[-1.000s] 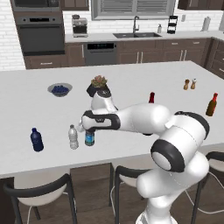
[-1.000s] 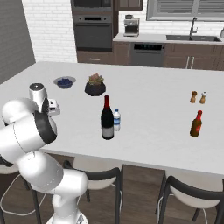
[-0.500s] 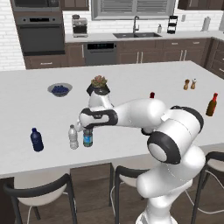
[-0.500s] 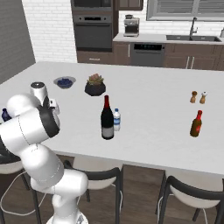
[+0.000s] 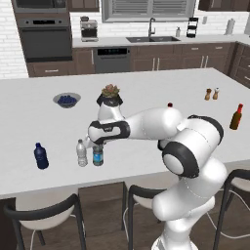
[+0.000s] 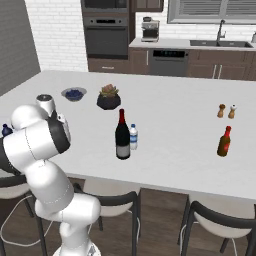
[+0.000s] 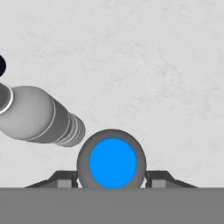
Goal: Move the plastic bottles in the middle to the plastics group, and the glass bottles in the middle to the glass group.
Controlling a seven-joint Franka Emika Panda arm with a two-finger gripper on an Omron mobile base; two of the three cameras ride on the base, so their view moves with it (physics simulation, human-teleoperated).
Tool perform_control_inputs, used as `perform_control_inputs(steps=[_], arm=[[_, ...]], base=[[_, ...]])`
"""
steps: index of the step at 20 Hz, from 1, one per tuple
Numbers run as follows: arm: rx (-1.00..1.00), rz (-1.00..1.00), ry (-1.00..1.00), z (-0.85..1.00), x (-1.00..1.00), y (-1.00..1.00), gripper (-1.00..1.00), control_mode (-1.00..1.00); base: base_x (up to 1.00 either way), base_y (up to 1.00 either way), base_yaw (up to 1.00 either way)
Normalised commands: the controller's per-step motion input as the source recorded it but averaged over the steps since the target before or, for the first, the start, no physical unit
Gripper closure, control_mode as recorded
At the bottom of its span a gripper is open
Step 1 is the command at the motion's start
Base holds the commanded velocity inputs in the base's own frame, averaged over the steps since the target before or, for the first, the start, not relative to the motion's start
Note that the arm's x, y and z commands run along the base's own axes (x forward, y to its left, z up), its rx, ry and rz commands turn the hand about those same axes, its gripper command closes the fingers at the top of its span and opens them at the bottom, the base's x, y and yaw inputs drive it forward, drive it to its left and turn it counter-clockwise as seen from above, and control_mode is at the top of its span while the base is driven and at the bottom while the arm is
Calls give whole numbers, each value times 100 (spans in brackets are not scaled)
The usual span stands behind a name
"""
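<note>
Jaws clamped on one water bottle (image 5: pixel 98 155); one white-labelled bottle (image 5: pixel 81 153) just beside.

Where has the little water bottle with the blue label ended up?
In the left base view, the water bottle stands near the counter's front edge, in the gripper, right beside the white-labelled clear bottle, with the dark navy bottle further left.

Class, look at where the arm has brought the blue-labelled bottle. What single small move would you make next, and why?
Probably open the jaws: the gripper is shut on the water bottle, which stands on the counter beside the white-labelled bottle, near the navy bottle.
</note>
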Motion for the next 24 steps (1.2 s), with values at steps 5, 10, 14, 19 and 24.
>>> perform_control_inputs(steps=[5,10,14,19,24], arm=[[-1,0,-7,0,5,0,100,-100],[0,0,-3,0,6,0,100,-100],[0,0,0,0,0,0,-100,-100],[0,0,0,0,0,0,-100,-100],[0,0,0,0,0,0,-100,-100]], base=[[0,0,0],[0,0,0],[0,0,0],[0,0,0],[0,0,0]])
